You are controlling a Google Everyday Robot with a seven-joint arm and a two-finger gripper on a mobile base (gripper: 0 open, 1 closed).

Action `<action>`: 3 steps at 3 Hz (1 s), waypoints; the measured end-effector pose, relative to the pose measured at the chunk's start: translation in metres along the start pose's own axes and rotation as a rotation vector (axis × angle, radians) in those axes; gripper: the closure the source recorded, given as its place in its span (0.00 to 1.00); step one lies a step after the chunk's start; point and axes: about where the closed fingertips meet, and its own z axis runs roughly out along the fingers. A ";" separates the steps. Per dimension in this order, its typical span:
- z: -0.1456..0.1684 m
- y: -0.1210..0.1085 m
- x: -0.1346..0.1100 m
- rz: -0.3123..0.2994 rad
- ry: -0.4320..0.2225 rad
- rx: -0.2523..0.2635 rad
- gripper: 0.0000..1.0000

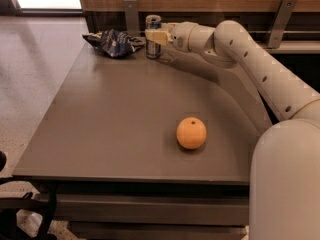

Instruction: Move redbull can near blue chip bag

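- The slim silver redbull can with blue markings and a pull-tab top (152, 23) stood upright near the far edge of the flat grey table (125, 114), toward its far left corner.
- We could not tell whether its base rested on the tabletop or hung just clear of it.
- The cream-coloured two-finger gripper (154, 36) was at the can's middle, reaching in from the right, and was clenched on the can.
- The crumpled dark blue foil chip bag with pale markings (115, 41) lay flattish just beside the can, on its left, closer to the far left corner; a narrow gap showed between them.
- We judged the move as nearly done: the can was already close to the bag, and what remained was to set it down firmly, let go and draw the arm away without tipping it.
- The round orange fruit (191, 133) sat well apart, nearer the near right corner, and took no part.
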 end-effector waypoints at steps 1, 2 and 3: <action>0.004 0.002 0.001 0.002 0.000 -0.004 0.85; 0.007 0.005 0.001 0.003 0.000 -0.010 0.54; 0.009 0.007 0.002 0.003 0.000 -0.014 0.32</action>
